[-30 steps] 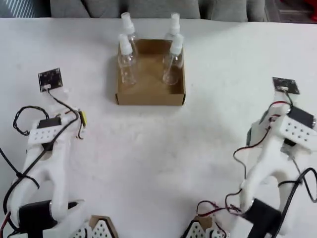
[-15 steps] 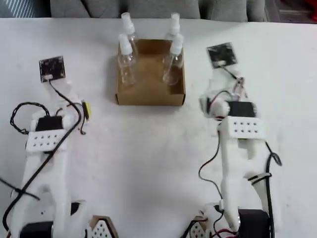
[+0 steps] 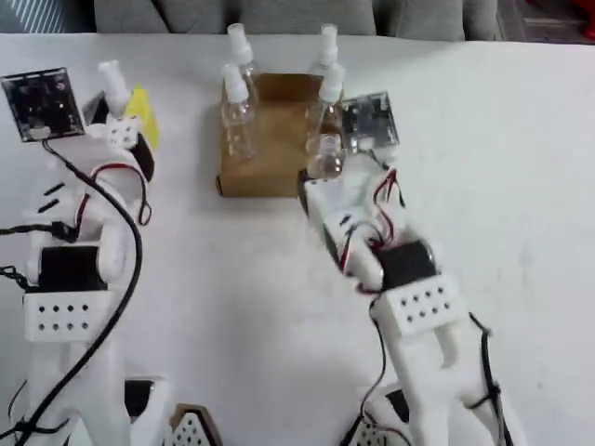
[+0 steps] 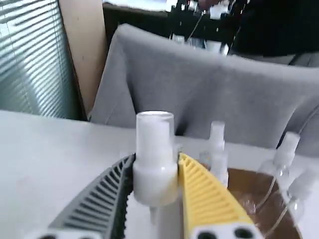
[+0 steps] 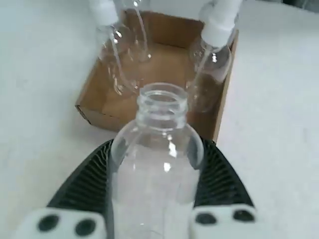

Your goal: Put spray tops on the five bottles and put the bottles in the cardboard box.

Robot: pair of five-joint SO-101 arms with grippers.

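Observation:
The cardboard box (image 3: pixel 279 181) stands at the back middle of the table with several capped spray bottles (image 3: pixel 238 113) upright in it. My left gripper (image 3: pixel 119 98) is up at the far left, well left of the box, shut on a white spray top (image 3: pixel 113 82). In the left wrist view the spray top (image 4: pixel 154 159) sits upright between the grey and yellow fingers (image 4: pixel 207 199). My right gripper (image 3: pixel 325 175) is at the box's front right corner, shut on an uncapped clear bottle (image 3: pixel 324 156). That bottle (image 5: pixel 157 149) stands upright between black fingers (image 5: pixel 87 184), just in front of the box (image 5: pixel 94 112).
The white table (image 3: pixel 493 139) stretches wide to the right of the box. A grey sofa (image 3: pixel 279 14) runs behind the far edge. Loose black and red cables (image 3: pixel 112 223) hang along both arms.
Both arms have come up from the near edge. The left one now holds a spray top at the far left. The right one has swung left to the box with an uncapped bottle.

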